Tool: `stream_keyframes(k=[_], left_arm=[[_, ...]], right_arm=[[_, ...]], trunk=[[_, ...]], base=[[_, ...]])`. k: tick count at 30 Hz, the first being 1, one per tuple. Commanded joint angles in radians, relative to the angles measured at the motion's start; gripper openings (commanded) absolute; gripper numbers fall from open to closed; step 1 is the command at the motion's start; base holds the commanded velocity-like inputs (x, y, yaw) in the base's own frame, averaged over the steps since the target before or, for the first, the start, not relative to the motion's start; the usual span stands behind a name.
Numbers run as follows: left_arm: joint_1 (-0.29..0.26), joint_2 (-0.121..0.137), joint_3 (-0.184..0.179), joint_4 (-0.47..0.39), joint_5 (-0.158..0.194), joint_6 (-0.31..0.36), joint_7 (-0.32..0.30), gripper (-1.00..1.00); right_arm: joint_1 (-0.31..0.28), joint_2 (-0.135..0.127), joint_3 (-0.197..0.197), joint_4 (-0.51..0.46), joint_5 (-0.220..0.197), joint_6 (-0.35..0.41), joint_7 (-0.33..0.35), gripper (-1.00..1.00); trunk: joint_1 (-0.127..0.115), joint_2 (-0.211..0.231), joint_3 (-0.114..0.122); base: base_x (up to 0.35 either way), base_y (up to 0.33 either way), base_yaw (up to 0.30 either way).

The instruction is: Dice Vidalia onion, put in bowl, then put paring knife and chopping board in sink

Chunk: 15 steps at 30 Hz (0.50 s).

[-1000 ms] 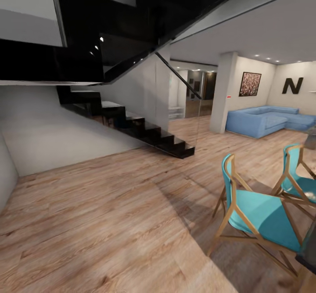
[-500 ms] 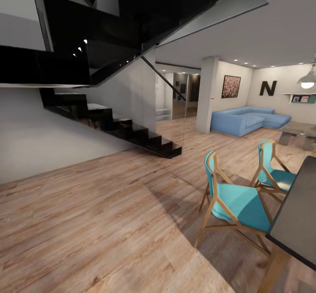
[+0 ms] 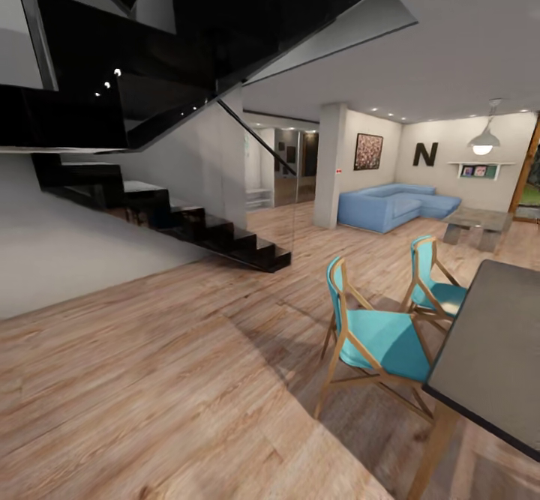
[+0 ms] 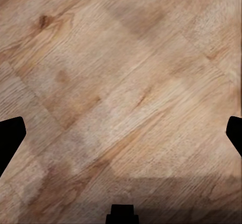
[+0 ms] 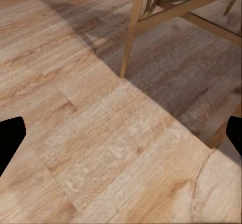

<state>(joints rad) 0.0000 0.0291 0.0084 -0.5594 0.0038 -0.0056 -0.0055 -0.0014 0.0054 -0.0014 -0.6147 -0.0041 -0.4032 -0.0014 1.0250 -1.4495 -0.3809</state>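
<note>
Both pairs of fingers, left (image 4: 121, 138) and right (image 5: 121, 138), are held wide apart over wood floor (image 3: 150, 380). Beyond are seen a dark tabletop (image 3: 491, 350), turquoise chairs (image 3: 375, 335), black stairs (image 3: 202, 234), a blue sofa (image 3: 390, 206). The onion, probably firm and slippery, is presumably elsewhere.

Black staircase (image 3: 187, 223), turquoise chairs (image 3: 375, 335) (wooden legs), blue sofa (image 3: 390, 204).
</note>
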Motion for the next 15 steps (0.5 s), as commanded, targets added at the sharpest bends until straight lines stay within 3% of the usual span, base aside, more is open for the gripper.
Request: stream_keyframes(k=[1, 15], left_arm=[[0.0, 0.0, 0.001, -0.001, 0.0, -0.001, -0.001, 1.0], [0.0, 0.0, 0.001, 0.004, 0.001, -0.001, -0.001, 1.0]], right_arm=[[0.0, 0.0, 0.0, 0.0, -0.001, -0.002, 0.0, 1.0], [0.0, 0.0, 0.0, 0.0, 0.0, -0.002, 0.0, 1.0]], trunk=[[0.0, 0.0, 0.0], [0.0, 0.0, 0.013]], base=[[-0.004, 0.0, -0.193], [0.0, 0.0, -0.193]])
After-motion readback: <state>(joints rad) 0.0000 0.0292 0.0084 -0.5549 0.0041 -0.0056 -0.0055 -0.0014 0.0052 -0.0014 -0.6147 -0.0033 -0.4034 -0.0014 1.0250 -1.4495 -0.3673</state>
